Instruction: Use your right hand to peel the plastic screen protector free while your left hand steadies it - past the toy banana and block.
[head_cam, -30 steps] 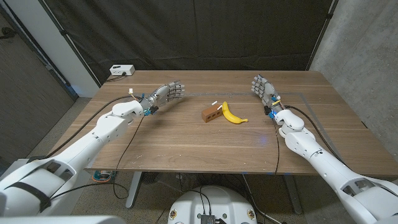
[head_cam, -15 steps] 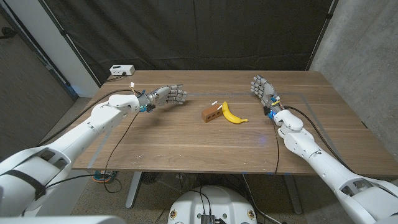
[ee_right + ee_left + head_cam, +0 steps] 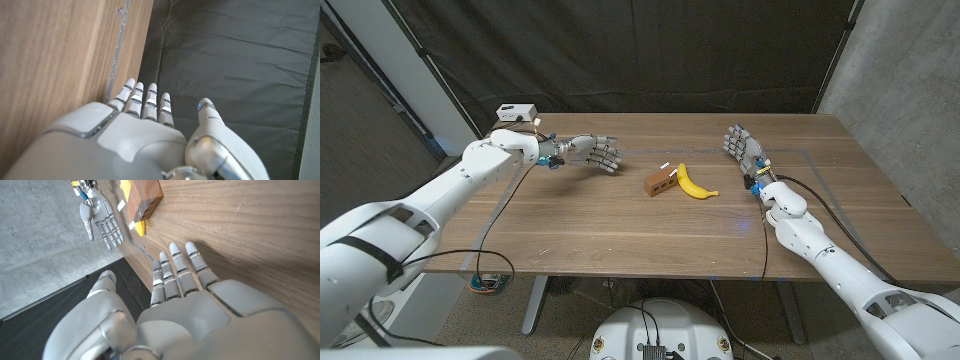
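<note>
A yellow toy banana [image 3: 693, 183] lies at the table's middle with a brown block [image 3: 661, 182] touching its left side. A small white tab [image 3: 667, 167] sits just behind them. A faint thin line [image 3: 820, 153] runs across the wood near the right hand, like the edge of a clear film; it also crosses the wood in the right wrist view [image 3: 120, 45]. My left hand [image 3: 587, 152] hovers left of the block, fingers partly curled and apart, holding nothing. My right hand [image 3: 743, 148] stands right of the banana, palm upright, fingers spread, holding nothing. The left wrist view looks over my left hand [image 3: 185, 305] to the block [image 3: 145, 197] and the right hand [image 3: 102, 217].
A white box [image 3: 516, 112] with a cable sits at the table's back left corner. A dark curtain [image 3: 640, 50] hangs behind the table. Bare wood [image 3: 620, 230] stretches in front of the banana and block.
The left arm has swung outward and back, while its hand stayed near the same spot and its fingers curled partway closed. The right hand has not moved.
</note>
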Available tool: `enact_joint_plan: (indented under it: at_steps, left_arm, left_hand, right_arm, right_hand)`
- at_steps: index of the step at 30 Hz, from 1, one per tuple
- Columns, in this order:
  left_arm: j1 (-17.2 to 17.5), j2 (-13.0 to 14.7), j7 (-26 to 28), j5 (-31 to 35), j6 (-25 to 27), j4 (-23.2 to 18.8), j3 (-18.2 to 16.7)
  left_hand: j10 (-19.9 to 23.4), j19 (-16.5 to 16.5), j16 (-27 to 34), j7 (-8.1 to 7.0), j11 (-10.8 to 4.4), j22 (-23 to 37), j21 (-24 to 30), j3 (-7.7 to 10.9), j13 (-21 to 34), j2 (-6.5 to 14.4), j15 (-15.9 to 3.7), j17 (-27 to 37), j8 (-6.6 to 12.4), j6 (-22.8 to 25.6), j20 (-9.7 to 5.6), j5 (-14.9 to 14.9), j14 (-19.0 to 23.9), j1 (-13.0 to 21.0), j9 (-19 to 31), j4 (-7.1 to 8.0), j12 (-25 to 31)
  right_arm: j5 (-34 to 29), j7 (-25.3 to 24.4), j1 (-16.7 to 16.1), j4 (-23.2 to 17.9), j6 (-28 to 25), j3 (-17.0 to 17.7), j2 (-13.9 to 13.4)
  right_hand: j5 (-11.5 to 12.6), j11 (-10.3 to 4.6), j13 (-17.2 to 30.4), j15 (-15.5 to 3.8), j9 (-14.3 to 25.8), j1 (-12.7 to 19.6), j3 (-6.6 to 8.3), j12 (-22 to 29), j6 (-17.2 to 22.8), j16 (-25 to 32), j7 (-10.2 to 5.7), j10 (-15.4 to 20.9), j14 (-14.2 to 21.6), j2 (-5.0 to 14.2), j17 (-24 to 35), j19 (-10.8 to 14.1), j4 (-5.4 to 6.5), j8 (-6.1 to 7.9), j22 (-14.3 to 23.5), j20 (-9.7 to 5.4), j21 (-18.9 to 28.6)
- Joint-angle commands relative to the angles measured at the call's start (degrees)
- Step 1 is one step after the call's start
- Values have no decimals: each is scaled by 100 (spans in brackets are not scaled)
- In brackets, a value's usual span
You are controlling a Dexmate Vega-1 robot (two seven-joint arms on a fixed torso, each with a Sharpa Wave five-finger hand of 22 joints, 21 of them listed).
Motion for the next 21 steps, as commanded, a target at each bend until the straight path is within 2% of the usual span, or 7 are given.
enact_joint_plan:
  at_steps: [1,5,11,15,17,21]
  left_arm:
    - [-1177,-291,-1397,672,112,992,680]
    - [-1393,-443,-1674,791,-4,1312,785]
    - [-1699,-641,-1930,1072,-7,1623,1003]
    - [-1928,-788,-2086,1295,4,1850,1177]
    - [-2092,-926,-2201,1426,-82,2113,1288]
    - [-2404,-1168,-2352,1708,-245,2542,1504]
  left_hand:
    - [193,193,90,76,-9,46,133,-18,45,-88,-21,49,47,174,23,-8,206,143,28,-96,75]
    - [303,306,149,108,-34,70,216,-38,69,-159,-34,74,57,286,5,-3,344,203,32,-143,124]
    - [479,528,242,246,-27,111,373,-55,108,-258,-61,113,56,449,-12,13,565,334,37,-228,209]
    - [658,728,349,364,58,151,516,-128,142,-314,-47,162,78,682,-34,8,787,269,39,-186,293]
    - [804,857,419,382,71,179,612,-164,166,-319,-29,196,65,771,-29,7,926,226,41,-149,359]
    - [793,973,433,441,92,197,690,-183,182,-325,-44,215,10,722,-59,7,941,212,40,-135,359]
  right_arm:
    - [121,151,-37,247,239,66,111]
    - [161,212,-32,330,293,84,143]
    - [191,308,-5,437,383,100,176]
    - [201,439,69,553,440,82,213]
    - [198,503,107,601,474,69,232]
    - [171,574,159,646,562,54,257]
  right_hand:
    - [40,31,33,-14,32,-5,7,35,63,42,3,57,59,4,15,12,21,23,17,70,3]
    - [40,21,33,-10,33,-6,11,33,67,39,9,57,66,3,15,17,21,22,17,69,2]
    - [40,29,34,-9,33,-12,12,32,66,34,1,60,69,-2,16,16,23,19,18,70,-2]
    - [40,27,34,-6,33,-14,14,31,69,30,2,61,68,-3,16,16,24,19,19,70,-4]
    - [40,28,34,-9,33,-14,15,29,67,29,4,59,69,-4,16,19,23,18,19,71,-4]
    - [39,26,35,-6,33,-16,16,25,69,24,10,52,71,-10,15,19,22,17,19,71,-7]
